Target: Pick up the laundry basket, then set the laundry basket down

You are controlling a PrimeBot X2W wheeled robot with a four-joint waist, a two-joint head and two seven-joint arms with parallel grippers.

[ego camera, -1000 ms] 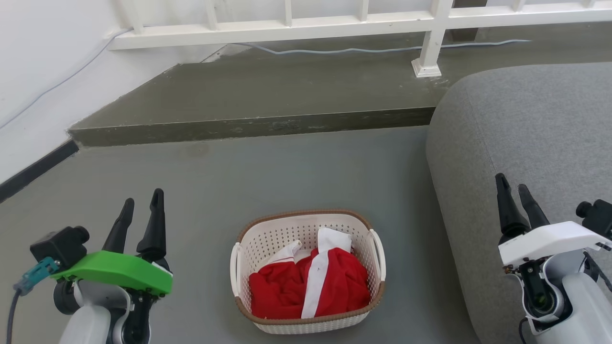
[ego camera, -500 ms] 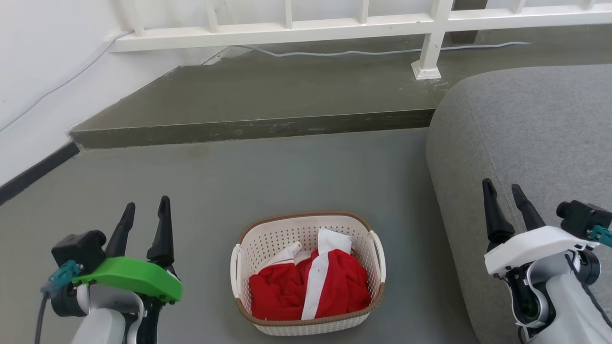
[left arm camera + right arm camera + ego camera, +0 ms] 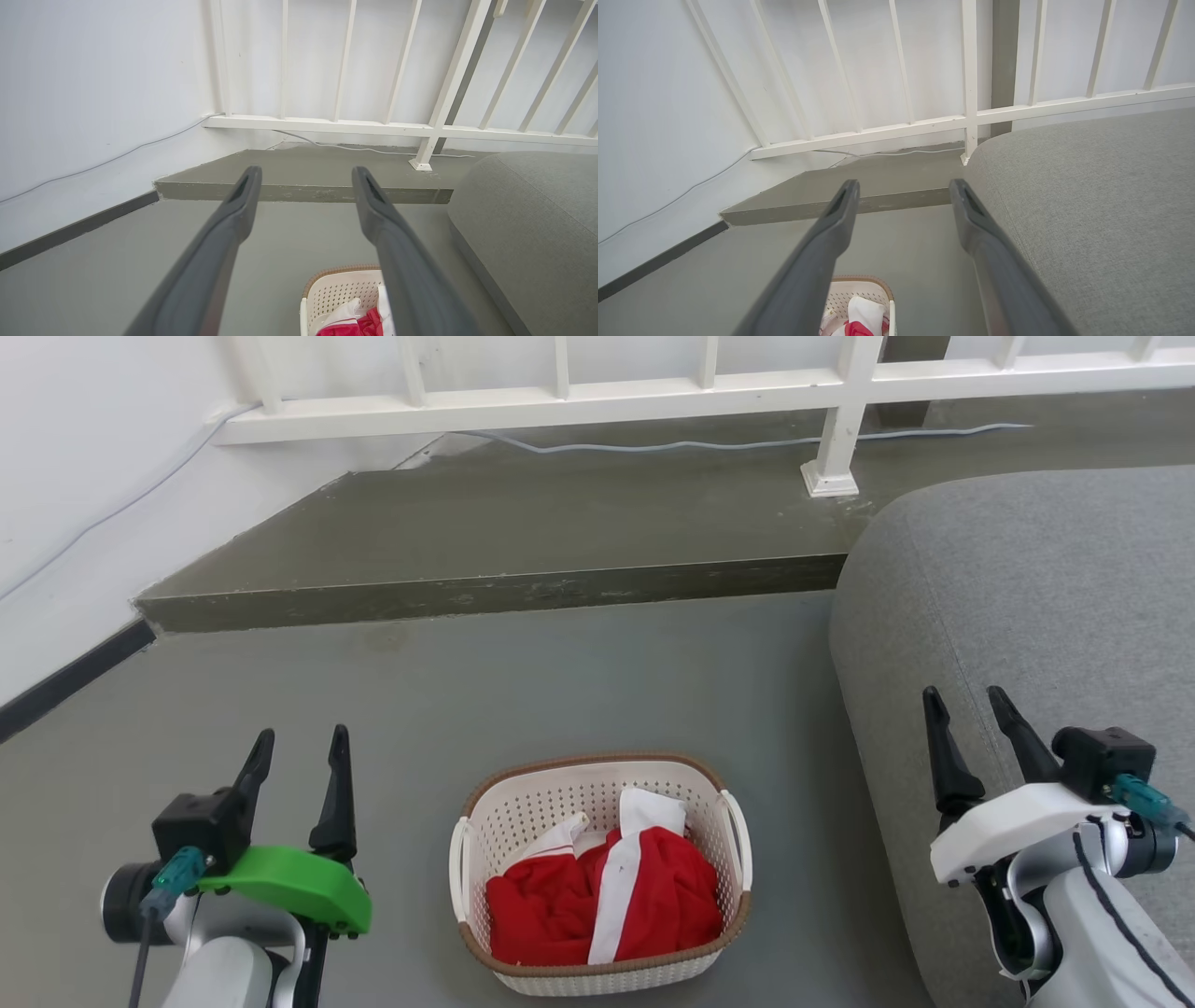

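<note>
Laundry basket (image 3: pixel 551 798) sat on the floor (image 3: pixel 560 681) just left of the grey sofa (image 3: pixel 1027 588), red-and-white cloth (image 3: pixel 644 896) inside, untouched; right gripper (image 3: pixel 963 695) hung over the sofa's left edge, left gripper (image 3: pixel 302 735) well left of the sofa, both with fingers spread, empty.

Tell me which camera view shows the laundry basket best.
The head view: the whole laundry basket shows from above, on the floor, with the red cloth inside. Both wrist views catch a part of it at the bottom edge.
</note>
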